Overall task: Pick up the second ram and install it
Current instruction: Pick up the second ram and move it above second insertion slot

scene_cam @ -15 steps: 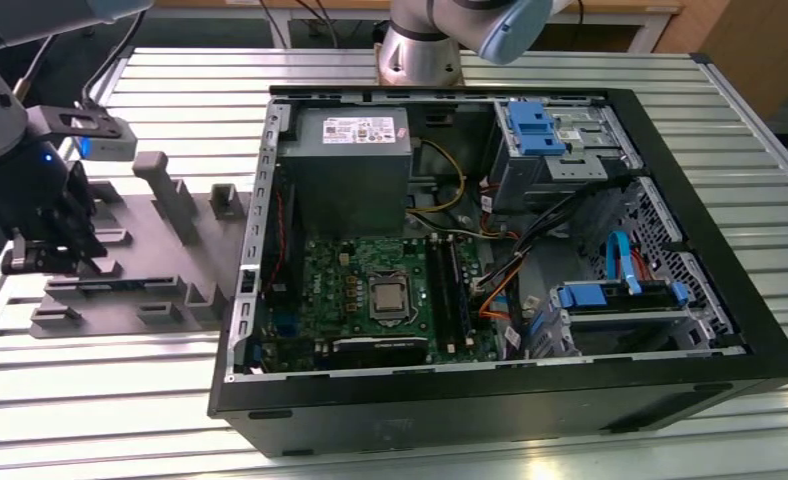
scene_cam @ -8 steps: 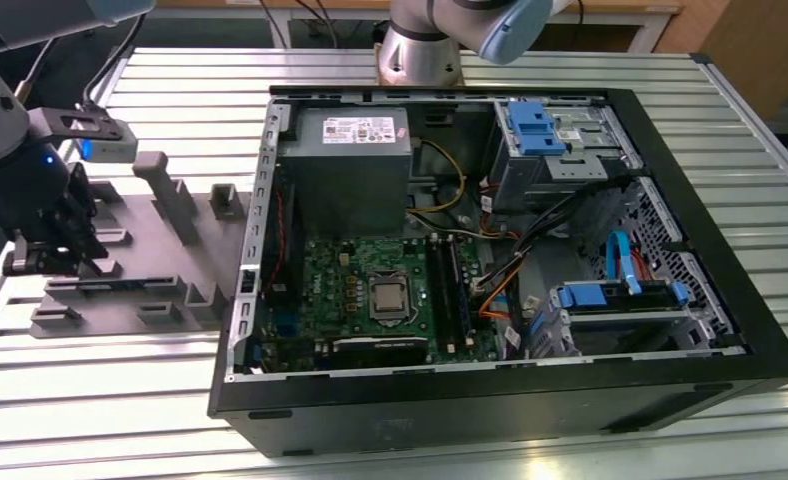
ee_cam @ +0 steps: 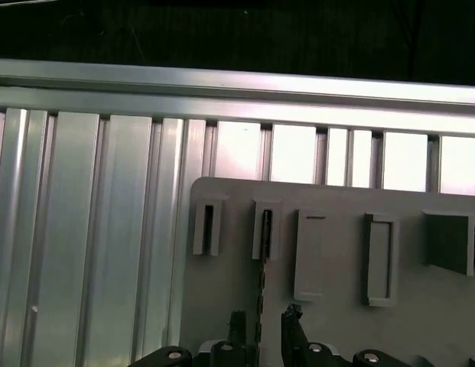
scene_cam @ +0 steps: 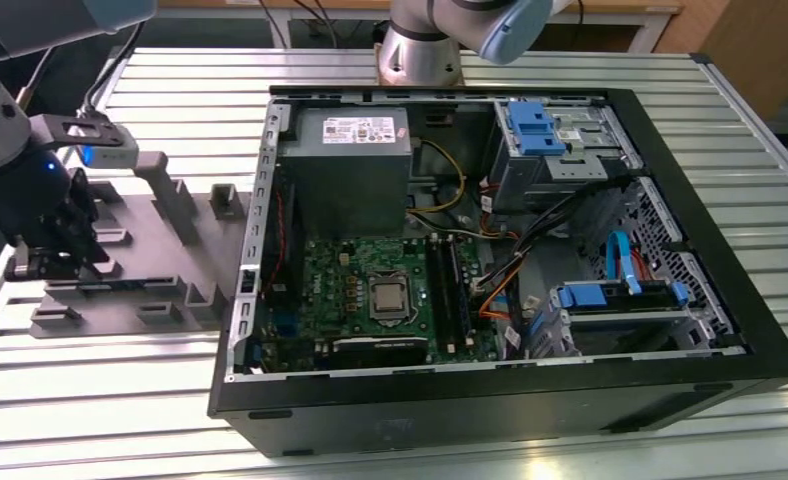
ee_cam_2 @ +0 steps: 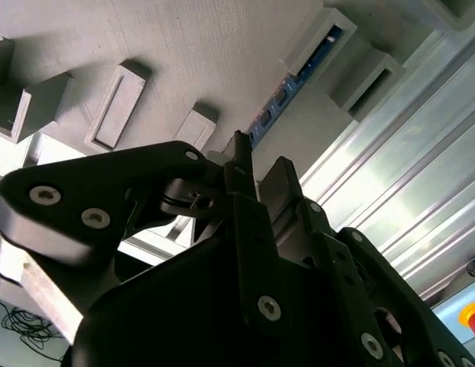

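On the grey plastic fixture plate (ee_cam: 336,321), one thin blue-green second ram (ee_cam: 262,256) stands edgewise in a holder; one black end effector (ee_cam: 262,325) straddles its middle, fingers spread.

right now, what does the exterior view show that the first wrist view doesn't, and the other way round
Exterior view: the open computer case with its green motherboard, sitting to the exterior view's right of the grey fixture tray.
First wrist view: the second ram standing on edge in a tray slot, and the gripper open, one finger on each side with gaps.
Both: the tray and the slatted metal table.
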### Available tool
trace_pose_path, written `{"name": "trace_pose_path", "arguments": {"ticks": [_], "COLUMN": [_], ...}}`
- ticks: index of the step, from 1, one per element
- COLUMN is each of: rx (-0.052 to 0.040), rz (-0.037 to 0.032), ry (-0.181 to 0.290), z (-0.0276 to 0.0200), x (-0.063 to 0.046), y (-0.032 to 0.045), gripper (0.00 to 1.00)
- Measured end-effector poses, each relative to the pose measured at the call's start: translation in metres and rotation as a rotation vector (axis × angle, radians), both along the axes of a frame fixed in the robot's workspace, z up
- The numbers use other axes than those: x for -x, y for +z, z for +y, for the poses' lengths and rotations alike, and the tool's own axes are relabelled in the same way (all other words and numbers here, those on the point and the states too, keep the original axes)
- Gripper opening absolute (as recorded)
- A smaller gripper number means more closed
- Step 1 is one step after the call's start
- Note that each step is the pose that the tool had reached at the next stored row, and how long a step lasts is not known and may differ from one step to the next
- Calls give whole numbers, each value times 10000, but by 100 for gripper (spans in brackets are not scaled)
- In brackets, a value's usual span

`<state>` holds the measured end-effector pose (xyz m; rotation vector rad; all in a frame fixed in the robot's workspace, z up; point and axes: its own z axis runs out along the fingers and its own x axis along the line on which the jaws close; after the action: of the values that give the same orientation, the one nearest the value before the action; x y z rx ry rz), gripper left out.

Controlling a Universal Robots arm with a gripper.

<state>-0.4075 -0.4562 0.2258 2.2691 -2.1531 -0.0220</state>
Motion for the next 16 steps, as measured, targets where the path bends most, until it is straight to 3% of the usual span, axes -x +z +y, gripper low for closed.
{"name": "trace_pose_path", "arguments": {"ticks": [16], "rx": [0], "rz": [1], "ry": [0], "z": [-18], "x": [1], "y": [-219], "gripper": [32]}}
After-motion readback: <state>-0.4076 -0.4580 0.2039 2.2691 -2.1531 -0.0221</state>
